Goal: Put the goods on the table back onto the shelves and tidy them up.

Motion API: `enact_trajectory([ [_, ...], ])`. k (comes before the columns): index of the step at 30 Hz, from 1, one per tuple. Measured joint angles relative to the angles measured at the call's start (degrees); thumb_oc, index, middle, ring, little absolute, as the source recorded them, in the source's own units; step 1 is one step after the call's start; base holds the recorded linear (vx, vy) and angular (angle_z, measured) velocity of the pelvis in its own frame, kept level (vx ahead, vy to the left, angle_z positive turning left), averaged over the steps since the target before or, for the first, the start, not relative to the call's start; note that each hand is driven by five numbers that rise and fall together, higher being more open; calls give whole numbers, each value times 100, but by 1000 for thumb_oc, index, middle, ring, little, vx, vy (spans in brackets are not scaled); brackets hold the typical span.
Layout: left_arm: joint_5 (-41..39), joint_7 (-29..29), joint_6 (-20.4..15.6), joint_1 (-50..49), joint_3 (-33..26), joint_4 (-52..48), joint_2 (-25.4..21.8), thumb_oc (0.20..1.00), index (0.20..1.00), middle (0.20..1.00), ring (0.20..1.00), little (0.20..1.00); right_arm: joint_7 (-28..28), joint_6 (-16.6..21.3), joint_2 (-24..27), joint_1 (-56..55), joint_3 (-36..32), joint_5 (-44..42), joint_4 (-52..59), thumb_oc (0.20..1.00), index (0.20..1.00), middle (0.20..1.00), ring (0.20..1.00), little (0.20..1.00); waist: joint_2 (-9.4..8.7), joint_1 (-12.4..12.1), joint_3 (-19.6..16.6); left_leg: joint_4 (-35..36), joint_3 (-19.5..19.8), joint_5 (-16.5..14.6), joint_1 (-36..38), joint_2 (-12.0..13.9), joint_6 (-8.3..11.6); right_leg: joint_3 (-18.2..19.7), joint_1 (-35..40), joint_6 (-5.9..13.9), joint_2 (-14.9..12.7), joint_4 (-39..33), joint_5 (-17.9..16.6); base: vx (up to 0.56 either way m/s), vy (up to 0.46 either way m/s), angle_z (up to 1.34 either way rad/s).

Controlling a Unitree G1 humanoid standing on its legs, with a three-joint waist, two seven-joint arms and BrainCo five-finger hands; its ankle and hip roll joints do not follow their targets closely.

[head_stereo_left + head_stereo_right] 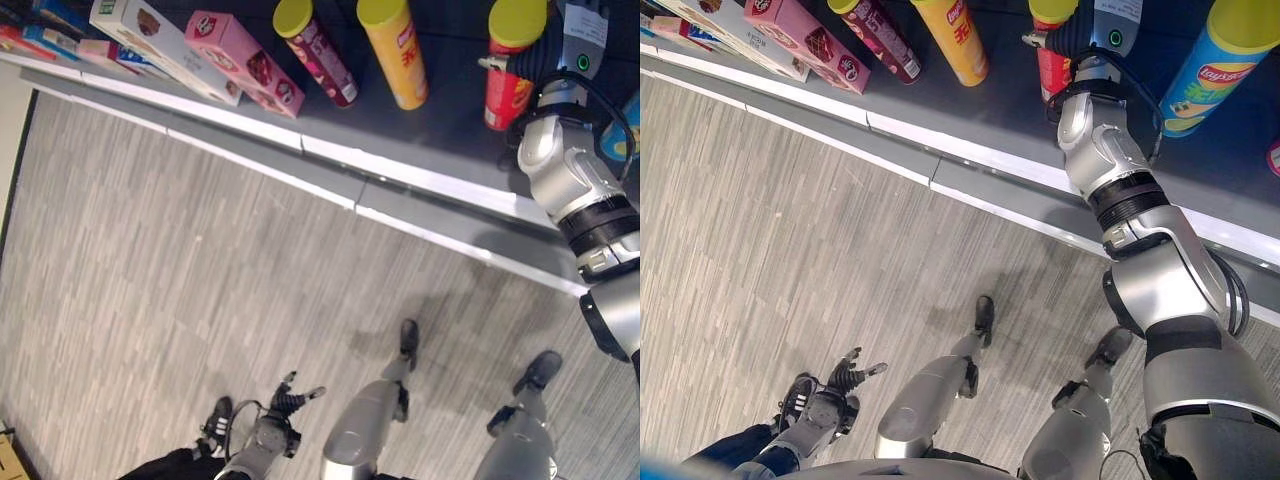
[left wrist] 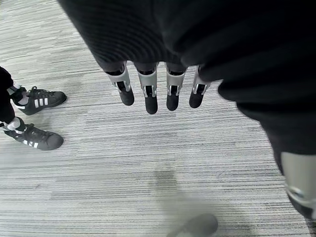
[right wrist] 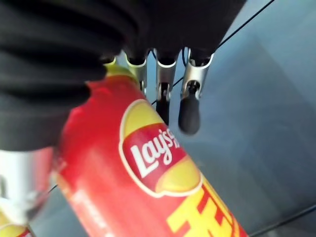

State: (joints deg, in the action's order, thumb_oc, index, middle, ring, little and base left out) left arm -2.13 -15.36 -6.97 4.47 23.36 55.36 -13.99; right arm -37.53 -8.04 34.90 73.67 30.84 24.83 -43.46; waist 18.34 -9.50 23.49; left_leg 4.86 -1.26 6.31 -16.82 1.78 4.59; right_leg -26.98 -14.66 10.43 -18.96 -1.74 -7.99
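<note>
A red chip can [image 1: 505, 98] with a yellow lid stands on the dark shelf [image 1: 440, 135] at the upper right. My right hand [image 1: 1072, 38] is against its upper part, fingers nearly straight beside it, one fingertip [image 1: 489, 62] poking out past the can's left side. In the right wrist view the red can [image 3: 148, 168] lies close under the palm, with the fingers [image 3: 189, 111] beside it. My left hand [image 1: 290, 398] hangs low by my side over the carpet, its fingers [image 2: 148, 94] straight and holding nothing.
Along the same shelf stand a yellow can [image 1: 398, 55], a maroon can [image 1: 320, 50], a pink box [image 1: 240, 60], a white box [image 1: 160, 45] and a blue can [image 1: 1205, 70]. A white strip [image 1: 400, 172] edges the shelf. A person's black shoes [image 2: 39, 98] stand near my left hand.
</note>
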Motion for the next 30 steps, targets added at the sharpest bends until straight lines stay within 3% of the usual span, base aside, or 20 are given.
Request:
enact_trajectory([
  [10, 2, -19, 42, 23, -24, 11, -3, 1000, 1000, 1000, 1000, 1000, -104, 59, -50, -441, -138, -5, 792, 1000, 1000, 1000, 1000, 1000, -126, 85, 95, -3, 4, 2, 55, 5, -3, -2, 68, -3, 7, -1, -4, 0, 0, 1],
  [15, 76, -75, 270, 142, -187, 57, 20, 1000, 1000, 1000, 1000, 1000, -133, 223, -362, -2303, -719, 118, 3170, 1000, 1000, 1000, 1000, 1000, -389, 329, 264, 7, 11, 1, 328, 15, -2, 56, 397, -3, 25, -36, -4, 25, 50, 6],
  [20, 172, -89, 447, 196, -331, -26, 24, 1000, 1000, 1000, 1000, 1000, 221, 627, -980, -3980, -524, 179, 4284, 1000, 1000, 1000, 1000, 1000, -833, 685, 246, 21, -177, -3, 469, 13, 1, 246, 408, -15, 52, -42, -14, 36, 57, -19],
  [21, 297, -101, 470, 169, -554, -35, 7, 1000, 1000, 1000, 1000, 1000, 571, 832, -1073, -4450, -345, -90, 4405, 1000, 1000, 1000, 1000, 1000, -1069, 744, 229, 27, -340, -4, 558, 59, 1, 404, 392, -34, 85, -39, -34, 42, 56, -41],
  [23, 377, -63, 509, 193, -765, -40, -9, 1000, 1000, 1000, 1000, 1000, 1183, 1091, -968, -4955, -332, -703, 4491, 1000, 1000, 1000, 1000, 1000, -1302, 810, 158, 32, -578, -77, 709, 122, 28, 582, 402, -51, 155, -27, -61, 48, 56, -53],
  [29, 577, 133, 542, 180, -1034, 276, -268, 1000, 1000, 1000, 1000, 1000, 2688, 1336, -288, -6454, -344, -1806, 4106, 1000, 1000, 1000, 1000, 1000, -2008, 1143, -398, 37, -1120, -246, 1188, 221, 65, 1168, 438, -73, 306, -18, -120, 65, 76, -50],
  [30, 624, 233, 558, 174, -1021, 427, -353, 1000, 1000, 1000, 1000, 1000, 3085, 1343, -31, -6917, -341, -1967, 3791, 1000, 1000, 1000, 1000, 1000, -2204, 1352, -639, 41, -1298, -311, 1351, 206, 59, 1347, 481, -54, 321, -51, -159, 86, 130, -70],
])
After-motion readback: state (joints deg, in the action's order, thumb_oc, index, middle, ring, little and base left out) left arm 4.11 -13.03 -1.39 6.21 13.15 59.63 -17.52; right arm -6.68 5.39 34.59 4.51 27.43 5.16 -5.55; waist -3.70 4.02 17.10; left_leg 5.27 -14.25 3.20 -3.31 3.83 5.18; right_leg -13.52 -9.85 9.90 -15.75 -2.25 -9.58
